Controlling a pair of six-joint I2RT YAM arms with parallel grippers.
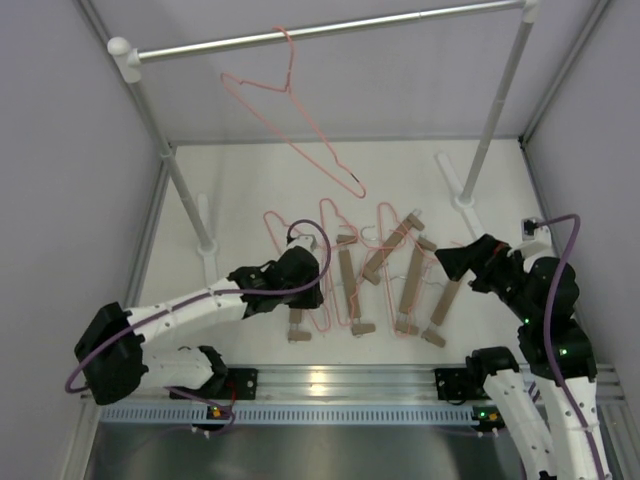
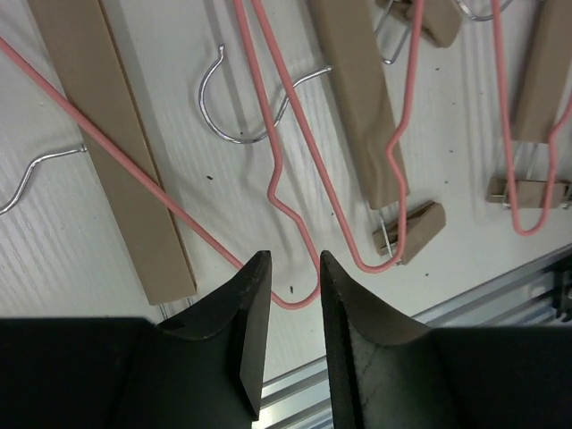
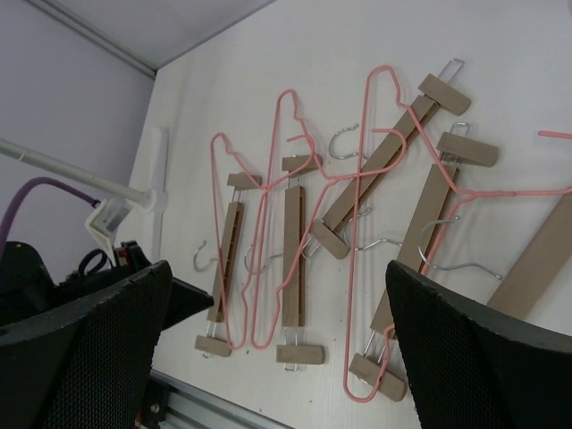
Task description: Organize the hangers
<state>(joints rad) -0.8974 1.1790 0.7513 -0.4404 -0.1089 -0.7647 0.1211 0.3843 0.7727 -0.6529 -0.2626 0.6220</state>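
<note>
**Two arms working over a heap of hangers on the white table (image 1: 240,180).** The pink wire hangers (image 2: 295,302) are lying tangled over and under the wooden hangers (image 1: 347,280), between the posts of the rail (image 1: 330,31) and the near edge. One more pink hanger (image 1: 291,70) is hanging from the rail at its left part.

The left gripper (image 2: 293,261) is hovering low over the left of the heap. Its jaws are standing narrowly apart, with a bent wire corner showing in the gap, and nothing is being pinched. The right gripper (image 3: 279,268) is hanging spread wide and empty over the right of the heap.

The wire is probably light, springy and smooth, so it is likely snagging its neighbours when lifted. A bend or the neck below the hook is looking like the surest hold. The wooden bars are appearing stiffer and heavier, and are best taken mid-bar, clear of the clip ends.

No box or bin is showing. The rail is the only holder, and it is carrying that single hanger.
</note>
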